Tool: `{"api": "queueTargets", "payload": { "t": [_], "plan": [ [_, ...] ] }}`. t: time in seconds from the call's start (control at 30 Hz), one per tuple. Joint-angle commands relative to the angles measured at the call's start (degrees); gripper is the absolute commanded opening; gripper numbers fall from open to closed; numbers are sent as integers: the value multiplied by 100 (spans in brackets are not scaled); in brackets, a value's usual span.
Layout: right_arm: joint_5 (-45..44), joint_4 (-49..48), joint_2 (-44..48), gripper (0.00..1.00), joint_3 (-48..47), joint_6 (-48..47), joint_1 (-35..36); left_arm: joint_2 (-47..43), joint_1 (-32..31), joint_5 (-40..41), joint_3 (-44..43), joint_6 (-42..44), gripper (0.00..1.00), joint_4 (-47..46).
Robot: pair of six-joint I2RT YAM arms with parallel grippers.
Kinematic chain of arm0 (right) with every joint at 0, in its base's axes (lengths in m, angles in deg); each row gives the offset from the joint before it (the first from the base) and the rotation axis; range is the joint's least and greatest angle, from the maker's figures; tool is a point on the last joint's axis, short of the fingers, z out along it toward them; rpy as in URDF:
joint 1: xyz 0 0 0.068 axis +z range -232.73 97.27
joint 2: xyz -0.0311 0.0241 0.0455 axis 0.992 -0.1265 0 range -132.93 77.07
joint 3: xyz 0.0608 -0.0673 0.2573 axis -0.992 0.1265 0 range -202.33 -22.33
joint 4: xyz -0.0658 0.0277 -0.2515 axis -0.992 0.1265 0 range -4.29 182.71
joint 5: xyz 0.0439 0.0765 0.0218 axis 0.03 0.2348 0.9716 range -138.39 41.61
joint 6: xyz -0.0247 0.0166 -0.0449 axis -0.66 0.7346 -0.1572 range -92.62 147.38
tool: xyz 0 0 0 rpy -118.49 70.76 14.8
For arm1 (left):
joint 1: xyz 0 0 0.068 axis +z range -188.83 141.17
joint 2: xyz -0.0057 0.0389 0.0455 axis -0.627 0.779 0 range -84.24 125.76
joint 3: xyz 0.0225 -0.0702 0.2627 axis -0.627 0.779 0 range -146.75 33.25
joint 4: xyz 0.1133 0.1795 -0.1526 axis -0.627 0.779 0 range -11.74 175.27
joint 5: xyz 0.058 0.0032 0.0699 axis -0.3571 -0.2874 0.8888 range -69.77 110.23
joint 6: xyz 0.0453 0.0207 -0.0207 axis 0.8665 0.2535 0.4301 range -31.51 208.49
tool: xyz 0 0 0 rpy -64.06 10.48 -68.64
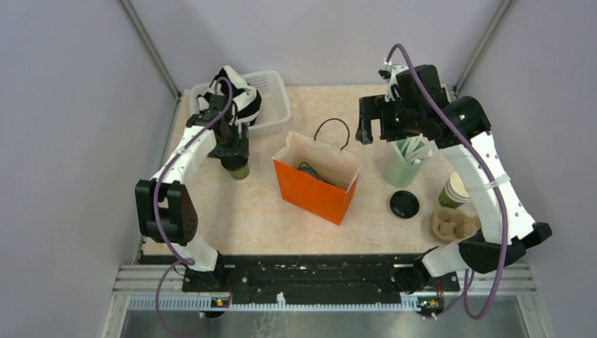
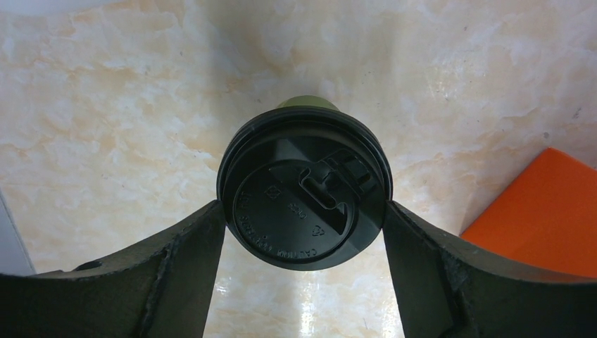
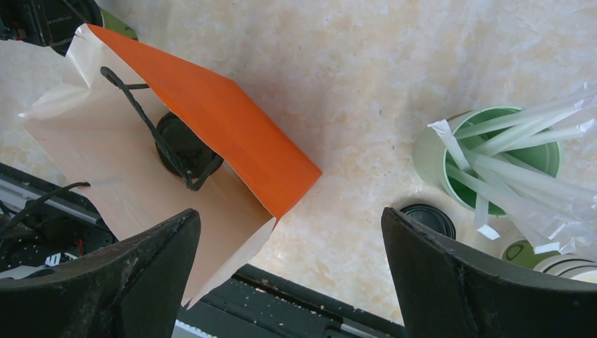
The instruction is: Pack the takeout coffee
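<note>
A dark green paper cup (image 1: 240,171) with a black lid (image 2: 304,193) stands at the left of the table. My left gripper (image 1: 235,155) reaches down over it, and in the left wrist view the gripper (image 2: 304,211) has both fingers pressed against the lid's rim. A second green cup (image 1: 456,190), cream inside and with no lid on, stands at the right. A loose black lid (image 1: 405,204) lies on the table beside it and shows in the right wrist view (image 3: 428,218). My right gripper (image 1: 373,130) is open and empty, high between bag and tumbler (image 3: 288,218).
An orange paper bag (image 1: 315,189) stands open mid-table with a round black thing (image 3: 184,144) inside. A mint tumbler of white straws (image 1: 403,169) stands to its right. A cardboard cup carrier (image 1: 454,227) lies at the near right. A white basket (image 1: 274,95) holds striped cloth at the back left.
</note>
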Motion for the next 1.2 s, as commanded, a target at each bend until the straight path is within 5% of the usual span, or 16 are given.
{"api": "queueTargets", "payload": {
  "t": [0.0, 0.17, 0.47, 0.8, 0.93, 1.17],
  "plan": [
    [8, -126, 30, 99, -101, -48, 2, -56, 28, -122, -43, 81, 81, 15],
    [-129, -59, 9, 99, -262, -101, -5, -268, 20, -399, 82, 20, 70, 260],
    [-341, -28, -31, 99, -410, -227, 1, -1578, -180, -1033, 1003, -214, 67, 660],
    [-199, -95, 22, 99, -458, -199, -64, -2713, -2164, -764, 1468, -1583, 67, 1335],
    [730, -933, 613, 99, 221, 126, -523, -3194, -2616, -911, 2006, -1929, 65, 1126],
    [535, -2361, 1890, 99, 1351, 922, -585, -3176, -3198, -982, 2376, -2111, 68, 558]
  ]
}}
